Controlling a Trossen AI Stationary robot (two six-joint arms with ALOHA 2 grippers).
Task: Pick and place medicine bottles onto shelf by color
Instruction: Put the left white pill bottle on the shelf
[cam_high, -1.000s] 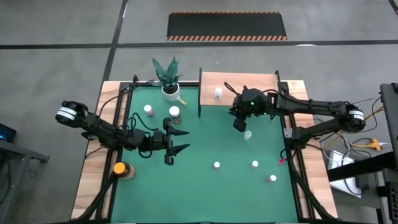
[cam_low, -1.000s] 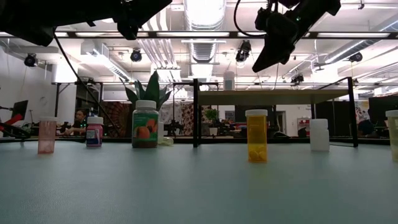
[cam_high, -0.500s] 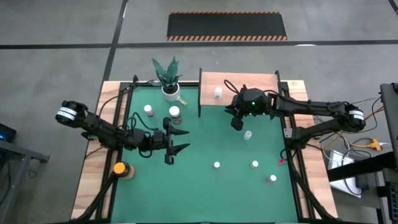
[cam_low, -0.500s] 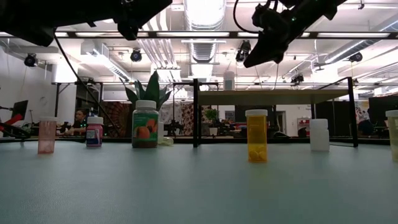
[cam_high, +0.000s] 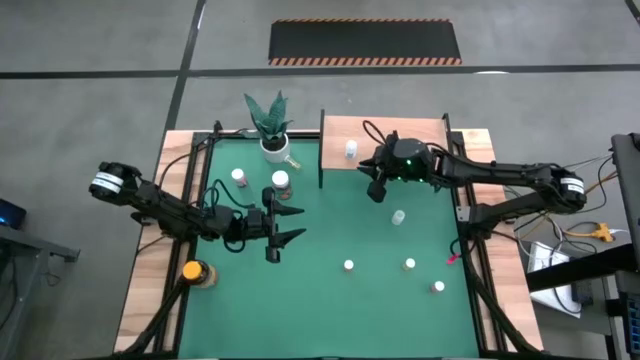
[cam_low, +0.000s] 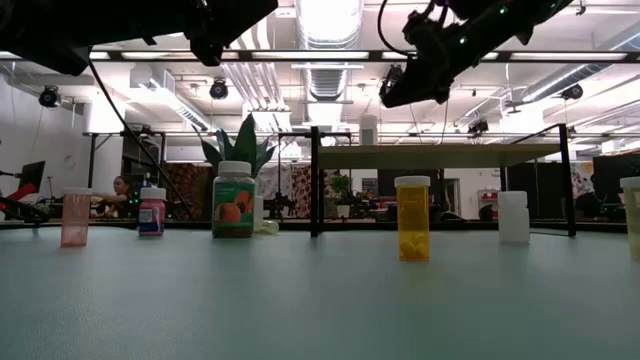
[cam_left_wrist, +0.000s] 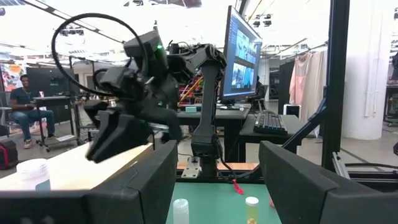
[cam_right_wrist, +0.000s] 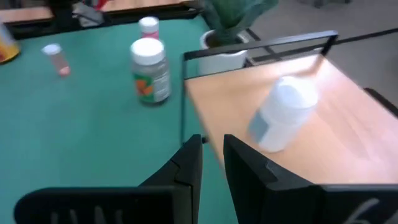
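shelf first: a flat pale wooden board on thin black legs, lying just ahead of the right gripper, which hangs over its near edge, fingers nearly together, holding nothing. one white bottle, smooth round plastic, stands upright on it. closest loose one is the clear bottle on the green mat just in front of it. left gripper waits well apart, jaws spread, empty.

One white bottle stands on the wooden shelf; other bottles dot the mat.
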